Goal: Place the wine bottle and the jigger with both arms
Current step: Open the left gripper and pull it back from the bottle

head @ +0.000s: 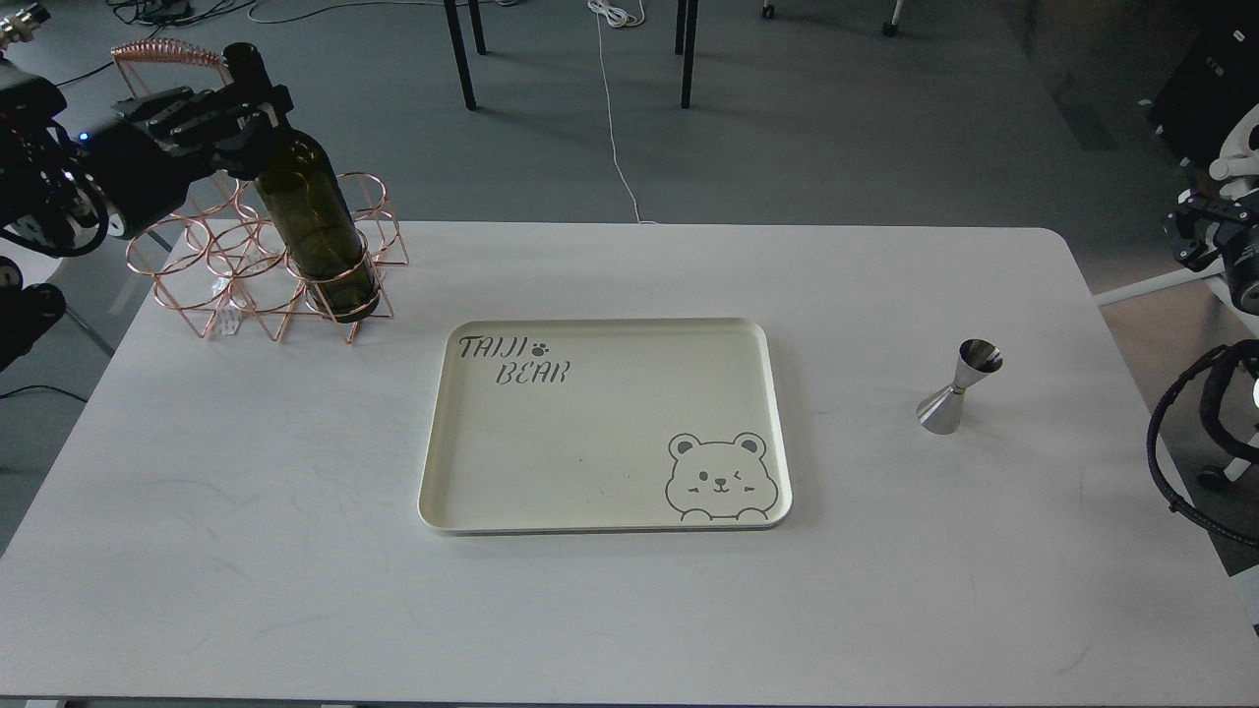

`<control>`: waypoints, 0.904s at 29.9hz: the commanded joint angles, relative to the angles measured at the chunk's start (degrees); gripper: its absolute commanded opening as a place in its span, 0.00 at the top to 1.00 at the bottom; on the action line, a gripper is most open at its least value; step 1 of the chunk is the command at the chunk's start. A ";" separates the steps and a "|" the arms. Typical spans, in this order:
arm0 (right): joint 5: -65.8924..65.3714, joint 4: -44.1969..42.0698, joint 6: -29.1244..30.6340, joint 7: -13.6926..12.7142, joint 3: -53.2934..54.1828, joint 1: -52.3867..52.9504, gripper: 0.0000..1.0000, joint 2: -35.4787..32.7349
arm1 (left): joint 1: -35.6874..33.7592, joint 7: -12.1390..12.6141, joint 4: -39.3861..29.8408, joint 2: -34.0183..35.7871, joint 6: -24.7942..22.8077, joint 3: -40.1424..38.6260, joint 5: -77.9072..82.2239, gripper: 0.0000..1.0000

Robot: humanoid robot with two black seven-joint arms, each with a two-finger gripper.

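Note:
The wine bottle (313, 221) is dark olive-green and leans to the upper left, with its base inside a front ring of the copper wire rack (211, 265) at the table's back left. My left gripper (246, 110) comes in from the left and is closed around the bottle's neck just below the mouth. The jigger (957, 387) is a small shiny steel hourglass standing upright on the table at the right, with nothing touching it. Of my right arm only dark parts (1198, 236) and cabling show at the right edge, well off the jigger. Its fingers cannot be made out.
A cream tray (433, 492) with a bear drawing and "TAIJI BEAR" lettering lies flat at the middle of the white table (246, 551). The rack has several rings and a coiled handle. Chair legs and cables are on the floor beyond the table.

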 commanded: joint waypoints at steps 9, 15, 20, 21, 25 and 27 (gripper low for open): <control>0.00 0.01 0.00 0.00 0.00 0.00 0.02 -0.01 | -0.03 0.04 0.52 -0.55 0.19 -0.04 -0.23 0.28; 0.00 0.01 0.00 0.00 0.00 0.00 0.02 -0.01 | -0.20 0.04 1.40 -1.34 0.28 -0.21 -0.49 0.20; 0.00 0.01 0.00 0.00 0.00 0.00 0.02 -0.01 | -0.82 0.04 1.58 -0.99 0.10 -0.57 -8.02 0.07; 0.00 0.01 0.00 0.00 0.00 0.00 0.02 -0.01 | -0.82 0.04 1.58 -0.82 0.10 -0.39 -10.05 0.06; 0.00 -0.08 0.00 0.00 0.08 -0.26 0.02 -0.10 | -1.34 0.04 1.49 0.24 -0.33 -0.30 -18.32 0.02; 0.00 -0.08 0.00 0.00 0.09 -0.26 0.02 -0.10 | -1.52 0.04 1.40 2.69 -0.42 -0.65 -21.66 0.02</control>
